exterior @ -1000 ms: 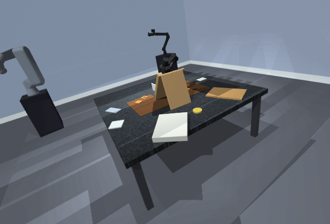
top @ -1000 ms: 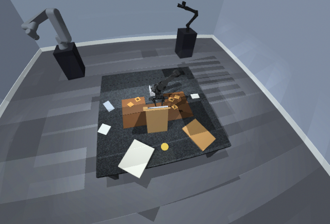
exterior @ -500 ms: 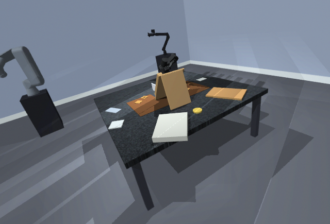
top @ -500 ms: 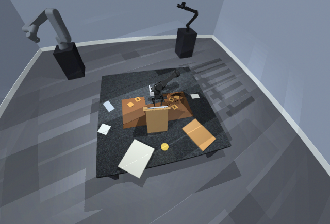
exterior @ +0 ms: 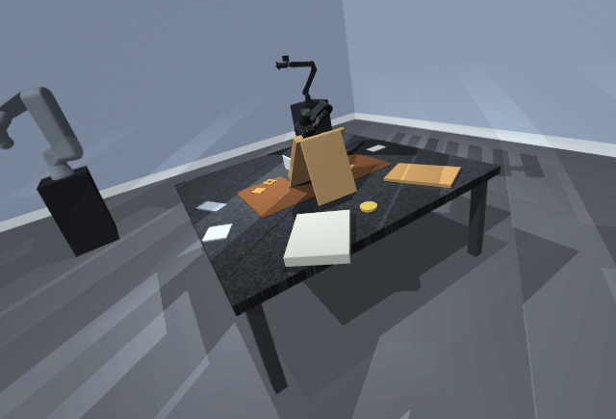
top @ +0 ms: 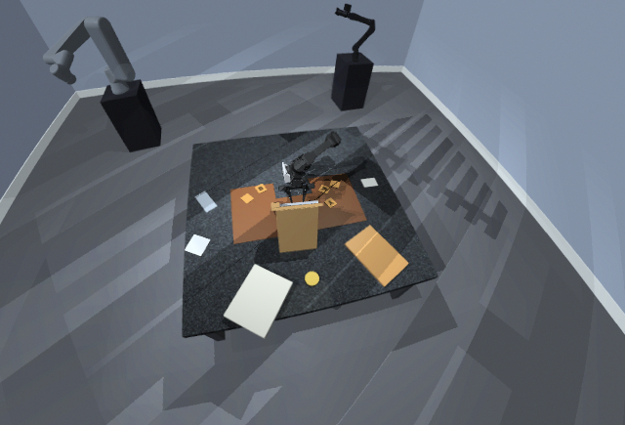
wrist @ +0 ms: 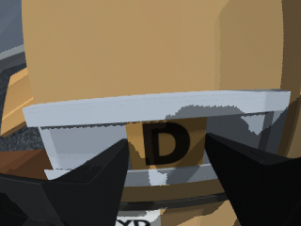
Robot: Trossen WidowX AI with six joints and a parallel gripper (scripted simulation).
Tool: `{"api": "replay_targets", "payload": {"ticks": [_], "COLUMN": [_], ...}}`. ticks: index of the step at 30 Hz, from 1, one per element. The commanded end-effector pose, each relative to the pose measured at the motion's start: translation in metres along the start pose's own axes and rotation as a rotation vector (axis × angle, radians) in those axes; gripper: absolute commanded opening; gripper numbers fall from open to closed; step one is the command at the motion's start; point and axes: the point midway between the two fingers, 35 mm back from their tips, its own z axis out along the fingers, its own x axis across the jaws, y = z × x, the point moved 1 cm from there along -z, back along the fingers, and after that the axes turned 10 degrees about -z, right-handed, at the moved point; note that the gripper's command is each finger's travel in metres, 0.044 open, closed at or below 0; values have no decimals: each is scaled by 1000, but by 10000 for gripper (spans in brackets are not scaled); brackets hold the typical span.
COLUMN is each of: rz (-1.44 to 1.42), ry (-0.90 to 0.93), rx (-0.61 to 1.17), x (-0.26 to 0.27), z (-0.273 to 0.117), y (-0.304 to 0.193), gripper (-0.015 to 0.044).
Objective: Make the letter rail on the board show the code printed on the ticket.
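Note:
A wooden letter tile marked D [wrist: 165,155] sits in the pale rail [wrist: 85,111] [top: 299,203] on the upright wooden board [wrist: 132,52] [top: 298,231] [exterior: 328,168]. My gripper [wrist: 167,142] [top: 298,201] is shut on this tile, one finger at each side. Bare rail shows left and right of the tile. Below the rail, the ticket [wrist: 152,216] is partly hidden; its visible letters look like YD. Loose tiles lie on the brown mat [top: 252,226] [exterior: 269,205]: two at left [top: 246,198] [top: 261,188], three at right [top: 323,189] [top: 334,184] [top: 330,202].
A white box [top: 258,300] [exterior: 318,235] overhangs the counter's front edge. A yellow disc [top: 312,278] [exterior: 369,206] and a flat wooden slab [top: 377,254] [exterior: 423,174] lie in front of the board. Pale cards [top: 205,201] [top: 197,244] [top: 368,182] lie near the sides.

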Motion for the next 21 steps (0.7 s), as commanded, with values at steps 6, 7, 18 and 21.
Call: {"api": "replay_targets", "payload": {"ticks": [6, 7, 18, 21], "rz": [-4, -4, -4, -4], "ry": [4, 4, 4, 4], "rx": [1, 1, 1, 1], "x": [-6, -6, -13, -14], "z": [0, 0, 0, 0], "y": [-1, -1, -2, -3], "gripper": [0, 0, 0, 0]}}
